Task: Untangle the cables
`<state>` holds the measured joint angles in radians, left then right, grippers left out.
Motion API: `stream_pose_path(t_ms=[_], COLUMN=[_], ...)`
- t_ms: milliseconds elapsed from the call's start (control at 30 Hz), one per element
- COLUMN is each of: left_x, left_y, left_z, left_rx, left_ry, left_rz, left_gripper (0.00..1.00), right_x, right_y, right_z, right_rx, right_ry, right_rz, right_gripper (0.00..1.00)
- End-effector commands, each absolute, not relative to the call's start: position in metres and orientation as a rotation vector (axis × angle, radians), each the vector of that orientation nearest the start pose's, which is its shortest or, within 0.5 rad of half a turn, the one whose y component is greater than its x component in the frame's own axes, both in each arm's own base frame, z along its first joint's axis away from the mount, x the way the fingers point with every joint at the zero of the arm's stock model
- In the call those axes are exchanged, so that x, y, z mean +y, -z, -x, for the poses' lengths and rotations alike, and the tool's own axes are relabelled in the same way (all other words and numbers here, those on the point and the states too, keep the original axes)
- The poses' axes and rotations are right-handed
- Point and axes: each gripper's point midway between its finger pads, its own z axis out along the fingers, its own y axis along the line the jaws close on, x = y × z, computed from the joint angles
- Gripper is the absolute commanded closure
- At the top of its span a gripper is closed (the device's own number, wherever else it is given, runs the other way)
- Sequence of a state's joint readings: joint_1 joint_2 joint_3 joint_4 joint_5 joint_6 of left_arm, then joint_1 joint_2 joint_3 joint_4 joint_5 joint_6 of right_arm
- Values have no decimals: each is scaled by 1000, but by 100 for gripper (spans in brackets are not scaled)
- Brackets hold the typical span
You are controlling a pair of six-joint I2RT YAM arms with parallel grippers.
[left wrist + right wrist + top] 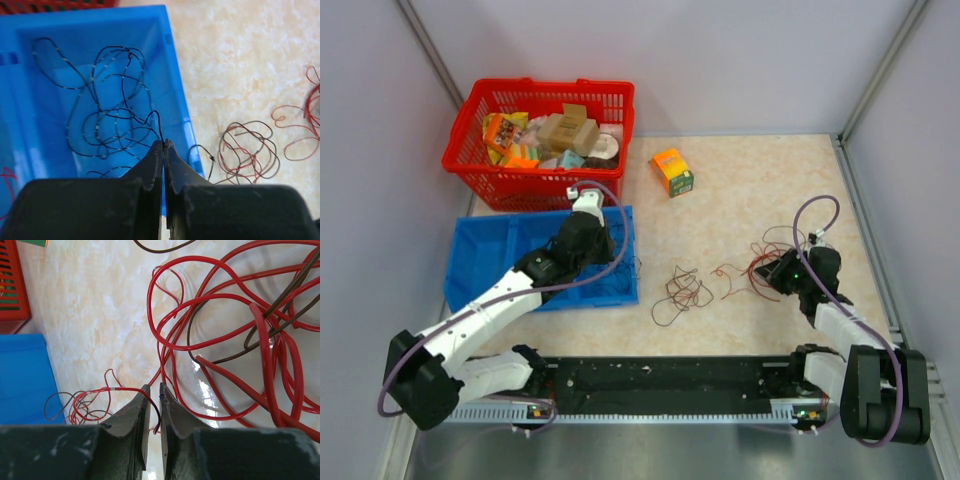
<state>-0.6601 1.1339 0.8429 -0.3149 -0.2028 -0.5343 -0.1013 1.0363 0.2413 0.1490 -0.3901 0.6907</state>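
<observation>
A thin black cable (110,100) lies in loose loops inside the blue bin (175,75). My left gripper (163,142) hangs over the bin's right side (590,235), shut on one end of that cable. A small red and brown tangle (682,290) rests on the table beside the bin (250,150). At the right lies a bigger bunch of red cables (760,262) with brown strands through it (225,315). My right gripper (780,274) sits at that bunch's edge. Its jaws (154,387) stand nearly together, and a red strand (125,389) runs down between them.
A red basket (550,85) full of small packages stands at the back left, behind the blue bin (485,255). An orange box (672,170) sits mid-table at the back. A black rail (660,375) runs along the near edge between the arm bases.
</observation>
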Motion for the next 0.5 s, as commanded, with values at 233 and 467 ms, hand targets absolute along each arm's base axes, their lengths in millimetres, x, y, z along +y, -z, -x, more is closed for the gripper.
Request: stream_pose_path(t_ms=[233,467], left_x=[-148,-146], left_y=[-136,-123], left_z=[-291,-293], left_rx=[2216,2268], left_ry=[88,11], left_rz=[-10,-38], left_gripper=[100,100], right_x=[62,62], right_y=[-55,-55], right_z=[-276,-276], right_rx=[2119,2118], right_ry=[-754,-753], right_rz=[-633,-630], right_gripper=[87,87])
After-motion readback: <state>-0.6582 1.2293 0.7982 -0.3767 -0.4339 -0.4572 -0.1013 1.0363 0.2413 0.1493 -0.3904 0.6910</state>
